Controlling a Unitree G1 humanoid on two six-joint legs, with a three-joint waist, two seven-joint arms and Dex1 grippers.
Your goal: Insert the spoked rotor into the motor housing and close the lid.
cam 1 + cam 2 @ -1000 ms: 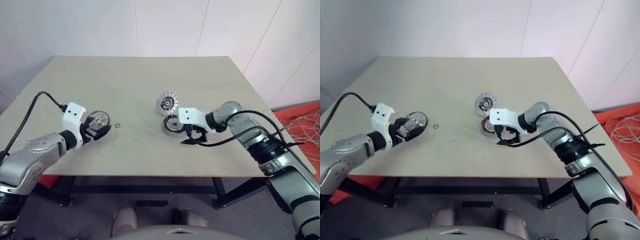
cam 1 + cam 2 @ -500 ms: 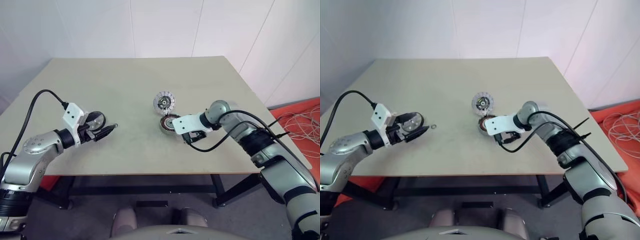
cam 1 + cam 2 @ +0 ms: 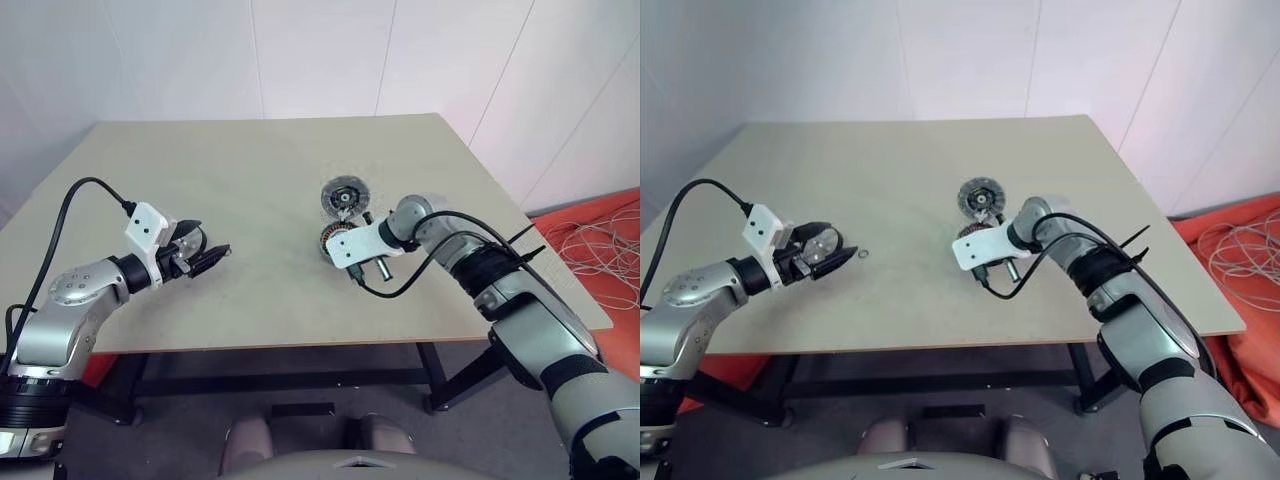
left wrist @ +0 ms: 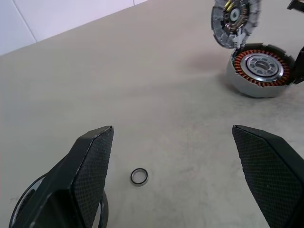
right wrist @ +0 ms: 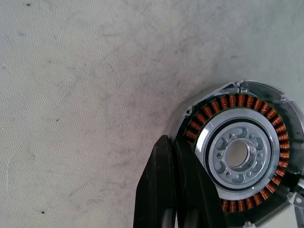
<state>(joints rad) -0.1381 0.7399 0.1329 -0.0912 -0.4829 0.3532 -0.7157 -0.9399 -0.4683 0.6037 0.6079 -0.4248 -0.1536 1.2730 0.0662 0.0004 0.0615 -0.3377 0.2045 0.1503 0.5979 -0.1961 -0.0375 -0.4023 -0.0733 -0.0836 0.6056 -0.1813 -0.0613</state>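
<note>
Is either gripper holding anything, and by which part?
Nothing is held. Right gripper is shut empty beside the housing; left gripper is open, rotor beside one finger.

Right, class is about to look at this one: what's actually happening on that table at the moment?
A two-armed robot is putting a small motor together on a table. Its right gripper is shut, its fingers beside the rim of the motor housing, whose copper windings are exposed and whose centre is empty. The lid leans against the housing's far side. The left gripper hangs open above the table, over a small ring, with the spoked rotor by its fingers. Nothing is inserted yet.
</note>
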